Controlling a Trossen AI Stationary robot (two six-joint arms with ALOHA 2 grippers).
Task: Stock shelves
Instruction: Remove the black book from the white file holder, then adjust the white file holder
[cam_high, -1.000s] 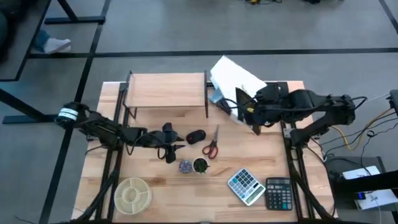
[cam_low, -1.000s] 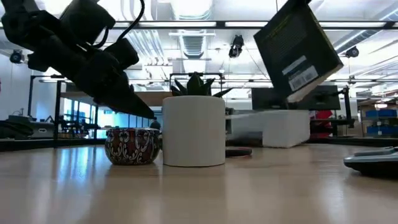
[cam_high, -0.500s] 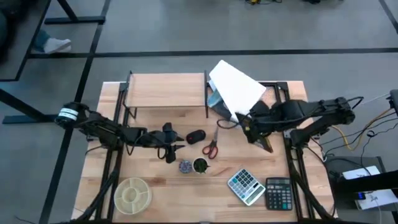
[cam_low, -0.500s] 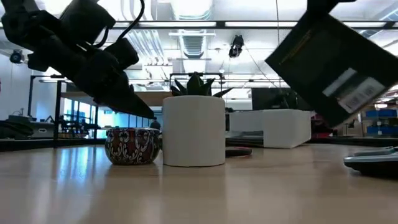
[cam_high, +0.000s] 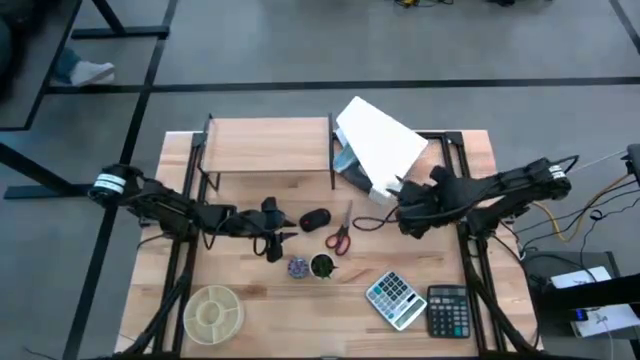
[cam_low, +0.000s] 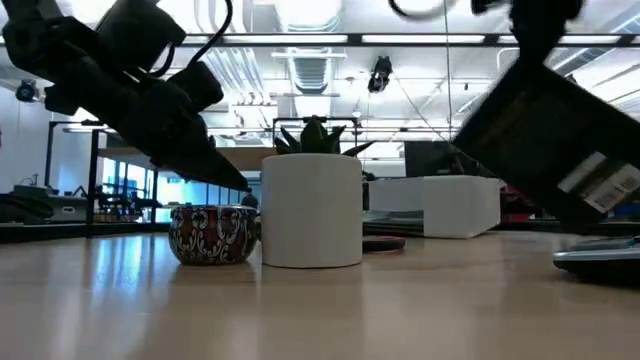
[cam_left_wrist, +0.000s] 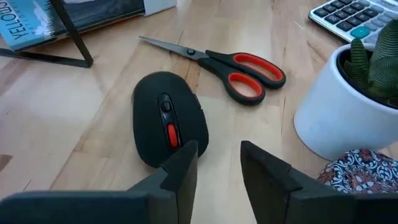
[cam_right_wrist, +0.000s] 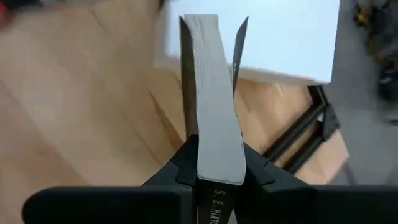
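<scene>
Right pincer (cam_right_wrist: 214, 167) clamped on book (cam_right_wrist: 214, 118), left pincer (cam_left_wrist: 217, 158) parted behind mouse (cam_left_wrist: 169, 118), plant in white pot (cam_low: 311, 210).

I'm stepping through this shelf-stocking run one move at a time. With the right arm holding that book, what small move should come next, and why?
Probably lower the book toward the table on the right side. The right tool is shut on the book's spine, holding it in the air beside the white file holder, and the shelf's top board looks bare. The left tool waits open by the mouse.
</scene>
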